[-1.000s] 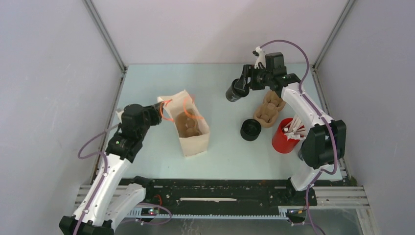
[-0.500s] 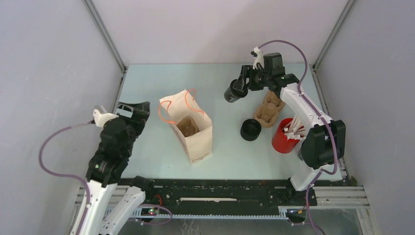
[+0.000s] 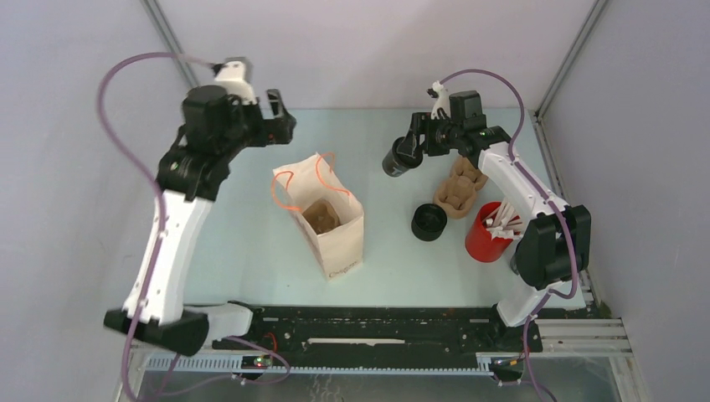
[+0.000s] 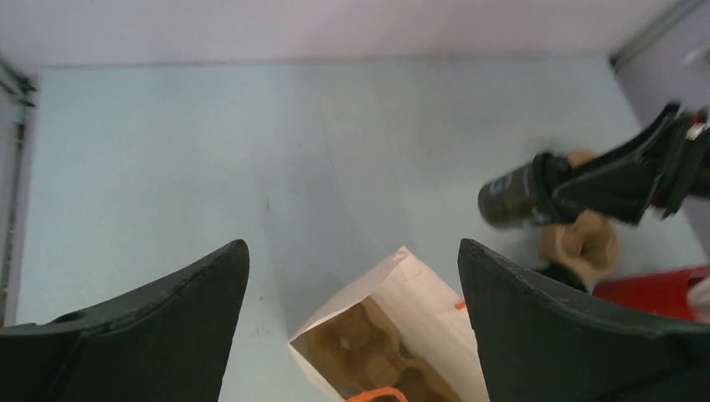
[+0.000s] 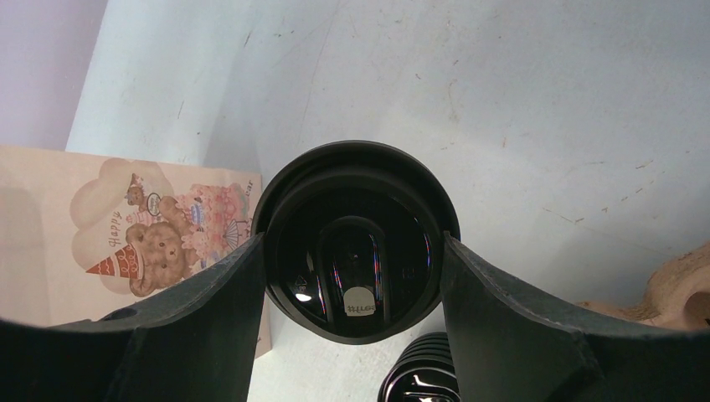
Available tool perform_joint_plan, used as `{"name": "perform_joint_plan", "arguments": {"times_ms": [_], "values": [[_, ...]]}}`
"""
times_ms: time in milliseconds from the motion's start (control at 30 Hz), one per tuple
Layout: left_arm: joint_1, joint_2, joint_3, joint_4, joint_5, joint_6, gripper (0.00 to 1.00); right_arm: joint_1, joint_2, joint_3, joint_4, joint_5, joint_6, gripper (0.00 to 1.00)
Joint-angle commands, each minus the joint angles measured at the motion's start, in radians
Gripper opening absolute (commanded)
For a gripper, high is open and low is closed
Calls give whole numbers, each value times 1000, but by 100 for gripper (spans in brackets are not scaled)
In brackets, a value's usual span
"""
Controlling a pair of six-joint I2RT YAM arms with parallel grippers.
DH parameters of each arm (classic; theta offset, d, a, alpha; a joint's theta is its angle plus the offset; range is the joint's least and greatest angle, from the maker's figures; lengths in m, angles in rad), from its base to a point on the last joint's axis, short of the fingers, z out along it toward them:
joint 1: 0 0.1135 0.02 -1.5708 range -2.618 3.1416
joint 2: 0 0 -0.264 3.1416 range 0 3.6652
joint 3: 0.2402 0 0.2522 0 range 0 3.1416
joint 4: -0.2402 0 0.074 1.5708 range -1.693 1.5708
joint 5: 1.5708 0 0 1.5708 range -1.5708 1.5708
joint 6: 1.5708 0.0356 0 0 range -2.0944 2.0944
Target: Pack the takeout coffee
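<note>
Now that my left hand [image 3: 280, 113] has let go of the bag [image 3: 339, 243] and swung to its 11 o'clock, spread wide, the bag stands open unaided. Right hand [image 3: 409, 144] pinches the coffee cup [image 3: 395, 161] aloft at the bag's 1 o'clock; drop-in likely next.

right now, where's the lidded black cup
Top view, just right of centre: the lidded black cup is held raised in the right gripper, between the paper bag and the pulp carrier.

Left claw [image 3: 280, 115] open, off the bag [image 3: 339, 244].
</note>
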Motion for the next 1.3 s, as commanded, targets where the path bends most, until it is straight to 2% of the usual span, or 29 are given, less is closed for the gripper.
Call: {"name": "perform_joint_plan", "arguments": {"times_ms": [0, 100, 233, 400, 500, 633, 967, 1100, 1200, 1267], "values": [[6, 127, 64, -136, 208, 164, 98, 6, -51, 10, -3, -2, -10, 44], [2, 187, 71, -158, 288, 170, 95, 5, -51, 11, -2, -6, -10, 44], [-14, 204, 22, -175, 228, 210, 92, 2, -53, 8, 0, -10, -12, 44], [-18, 252, 0, -187, 222, 225, 79, 2, -48, 4, 12, -19, -6, 44], [-23, 284, 7, -191, 273, 255, 80, 4, -46, 4, 12, -21, -5, 44], [-30, 315, 6, -199, 275, 270, 80, 3, -49, 4, 8, -18, -7, 44], [-44, 356, 8, -188, 231, 284, 53, 5, -46, 7, 7, -17, -5, 45], [-51, 362, -10, -193, 253, 296, 48, 5, -44, 8, 9, -16, -4, 44], [-53, 375, -6, -192, 253, 299, 39, 6, -42, 8, 10, -17, -4, 44], [-53, 382, -5, -188, 253, 296, 39, 7, -39, 10, 9, -18, -5, 44]]}}
